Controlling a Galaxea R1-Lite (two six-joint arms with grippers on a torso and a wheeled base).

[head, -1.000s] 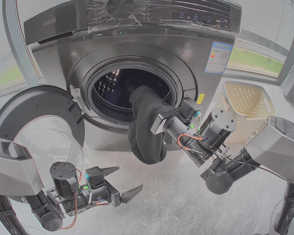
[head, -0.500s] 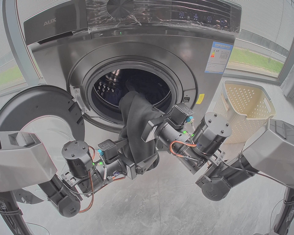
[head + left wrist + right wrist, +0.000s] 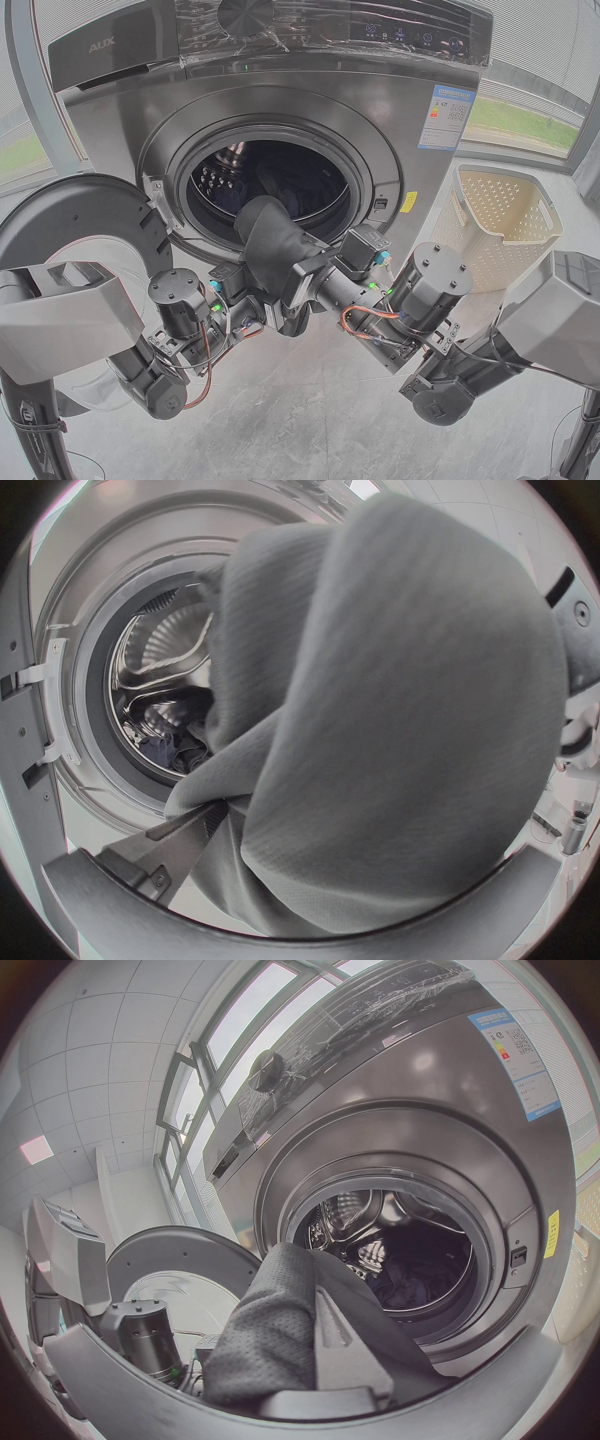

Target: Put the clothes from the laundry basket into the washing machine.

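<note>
A black garment [image 3: 272, 240] hangs over the lower rim of the washing machine's [image 3: 262, 94] drum opening, and my right gripper [image 3: 306, 1316] is shut on it just in front of the opening. My left gripper [image 3: 278, 315] sits around the garment's hanging part, open, and the cloth [image 3: 387, 730] lies over its one visible finger [image 3: 181, 836]. Dark clothes [image 3: 306, 181] lie inside the drum. The cream laundry basket [image 3: 506, 250] stands to the right of the machine and looks empty.
The round door [image 3: 81, 219] stands swung open to the left, close by my left arm. Grey floor [image 3: 300, 406] lies bare in front of the machine. Windows run behind the machine and basket.
My left arm has moved further in, with its gripper around the garment. The right gripper has shifted left with the garment, whose lower end still hangs down in front of the machine.
</note>
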